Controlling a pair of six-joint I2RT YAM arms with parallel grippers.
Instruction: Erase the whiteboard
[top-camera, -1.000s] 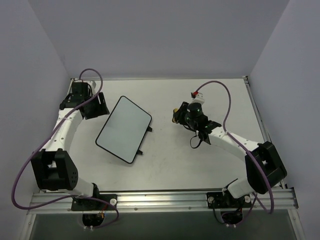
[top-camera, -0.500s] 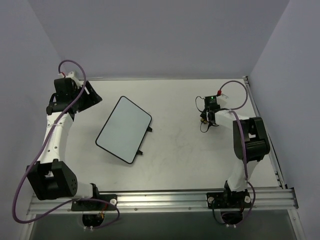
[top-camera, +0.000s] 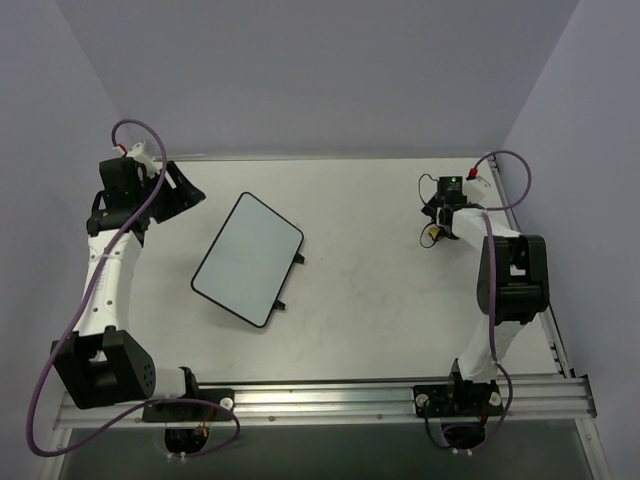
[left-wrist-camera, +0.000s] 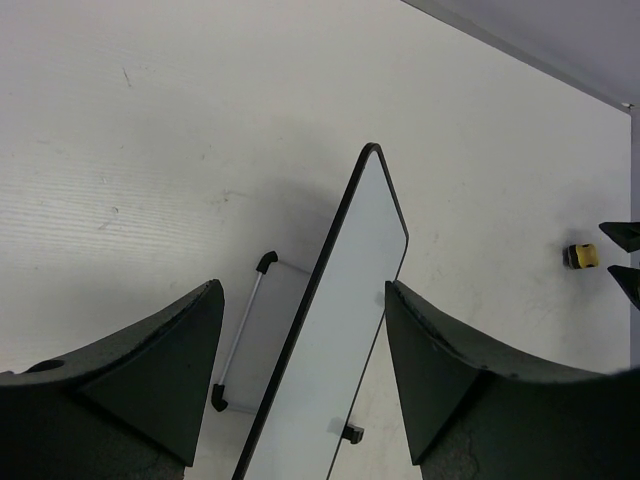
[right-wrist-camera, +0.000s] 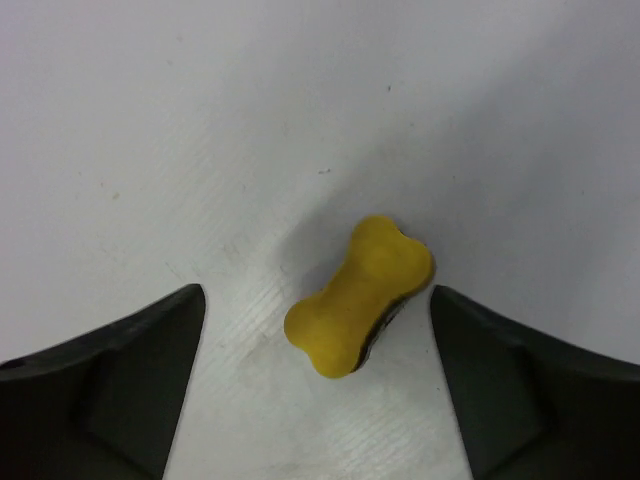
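Note:
The whiteboard (top-camera: 248, 259) lies tilted on its black feet left of the table's middle, and its white face shows no marks. From the left wrist view the whiteboard (left-wrist-camera: 335, 330) appears nearly edge-on between my fingers, some way off. My left gripper (top-camera: 188, 197) hovers open at the back left, apart from the board, with nothing in it (left-wrist-camera: 303, 290). My right gripper (top-camera: 434, 226) stands open at the back right. A small yellow bone-shaped eraser (right-wrist-camera: 360, 295) rests on the table between its fingers (right-wrist-camera: 318, 292), just released, and shows as a yellow speck (top-camera: 431, 237) from above.
The white table (top-camera: 370, 290) ends at a metal rail on the right (top-camera: 520, 240) and at the near edge (top-camera: 330, 395). Purple cables loop from both wrists. Grey walls close in on the back and sides. The eraser (left-wrist-camera: 582, 256) also shows far off in the left wrist view.
The right arm swung to the back right, opened, and released the eraser onto the table. The left arm rose near the far left corner. The whiteboard stayed put.

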